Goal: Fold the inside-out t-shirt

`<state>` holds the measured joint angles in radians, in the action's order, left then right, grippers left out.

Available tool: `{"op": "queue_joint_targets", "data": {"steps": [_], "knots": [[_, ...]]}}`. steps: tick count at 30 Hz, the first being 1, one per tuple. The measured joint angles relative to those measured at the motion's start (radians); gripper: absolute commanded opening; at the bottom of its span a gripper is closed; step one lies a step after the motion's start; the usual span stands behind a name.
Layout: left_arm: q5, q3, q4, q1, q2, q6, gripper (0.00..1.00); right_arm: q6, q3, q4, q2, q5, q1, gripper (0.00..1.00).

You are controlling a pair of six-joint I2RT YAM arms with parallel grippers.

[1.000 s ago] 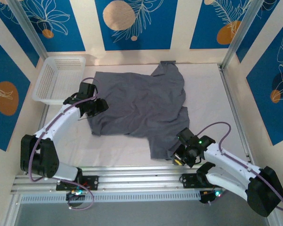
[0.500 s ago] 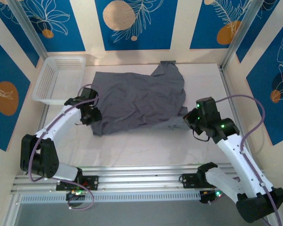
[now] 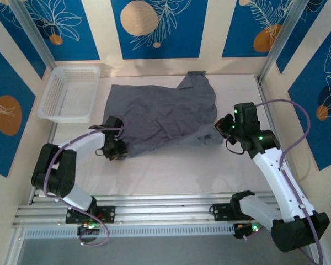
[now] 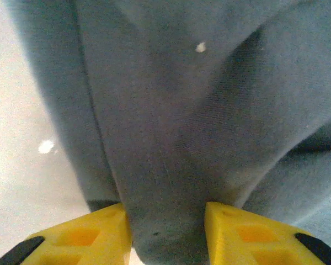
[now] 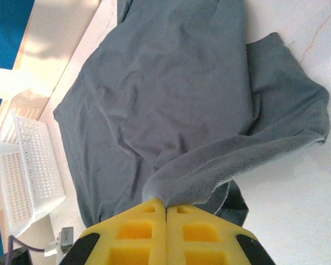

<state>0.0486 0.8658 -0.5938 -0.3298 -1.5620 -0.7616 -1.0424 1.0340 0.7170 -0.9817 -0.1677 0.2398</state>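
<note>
white-shelled, black-jointed left arm (image 3: 81,143) and matching right arm (image 3: 276,165); bulky black base housings; thin purple cable (image 3: 306,122) looped along each; green leds (image 3: 259,138) lit on right wrist; yellow foam finger pads (image 5: 138,226), black-backed

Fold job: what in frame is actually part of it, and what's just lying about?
Part of the job:
- inside-out t-shirt, spread grey on the table
- left end effector, cloth bunched between its fingers
- right end effector, shut on a fold of the shirt's edge

Lying about:
- white basket, far left corner, apart from the shirt
- table, just the work surface
</note>
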Motion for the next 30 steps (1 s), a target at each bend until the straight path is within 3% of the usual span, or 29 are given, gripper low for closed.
{"op": "queue_joint_targets", "data": {"steps": [3,10,15,23,26,30], "knots": [[0.023,-0.007,0.034,0.000,0.000,-0.003,0.33,0.000,-0.010,-0.001,0.000,0.011,-0.001,0.00],[0.017,0.007,0.014,0.000,0.001,0.008,0.01,0.005,-0.015,-0.003,-0.004,0.019,-0.018,0.00],[-0.025,0.098,-0.082,0.003,0.050,0.038,0.00,0.051,0.065,0.053,-0.014,0.020,-0.105,0.00],[-0.053,0.349,-0.203,0.067,0.148,0.115,0.00,0.182,0.377,0.158,-0.039,0.019,-0.323,0.00],[-0.024,0.423,-0.224,0.130,0.109,0.139,0.00,0.226,0.460,0.186,-0.080,0.031,-0.379,0.00],[0.050,0.516,-0.168,0.166,-0.059,0.171,0.00,0.258,0.476,0.200,-0.165,0.082,-0.397,0.00]]}}
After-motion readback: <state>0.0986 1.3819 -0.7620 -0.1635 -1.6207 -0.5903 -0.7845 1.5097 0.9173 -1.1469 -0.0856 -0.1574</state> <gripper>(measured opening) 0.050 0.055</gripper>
